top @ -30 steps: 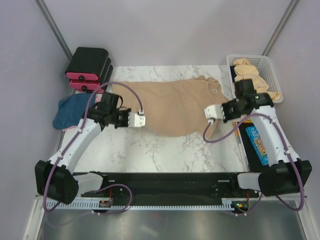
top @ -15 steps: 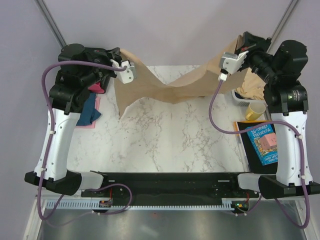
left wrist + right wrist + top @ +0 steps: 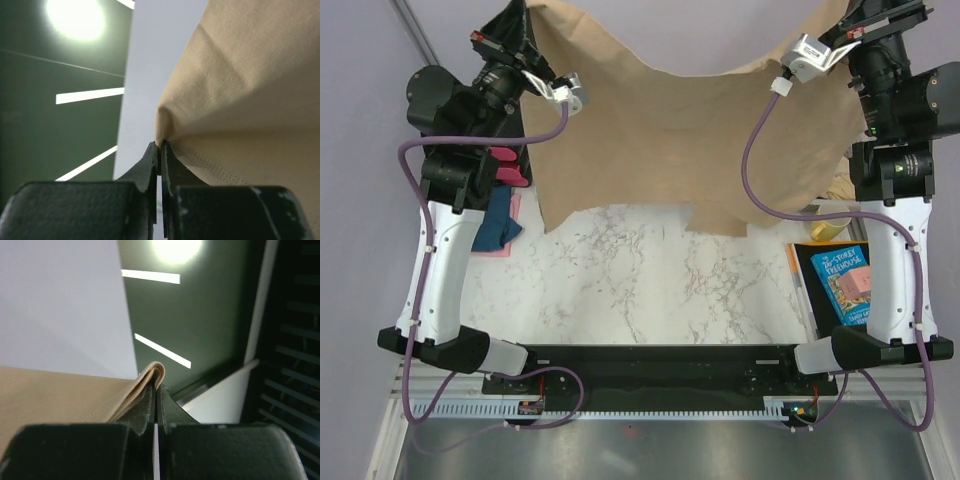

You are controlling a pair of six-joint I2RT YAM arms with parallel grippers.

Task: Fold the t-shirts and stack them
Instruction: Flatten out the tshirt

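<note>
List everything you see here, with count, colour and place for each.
tan t-shirt: 1, tan, hanging spread between both hands
dark blue shirt: 1, dark blue, table's left edge
pink cloth: 1, pink, under the blue shirt
boxes: count unclear, black and pink, far left
book: 1, blue, right edge
cup: 1, yellow, right, partly hidden
table: 1, white marble, under everything
left hand: 1, black, shut on shirt edge
right hand: 1, black, shut on shirt edge
</note>
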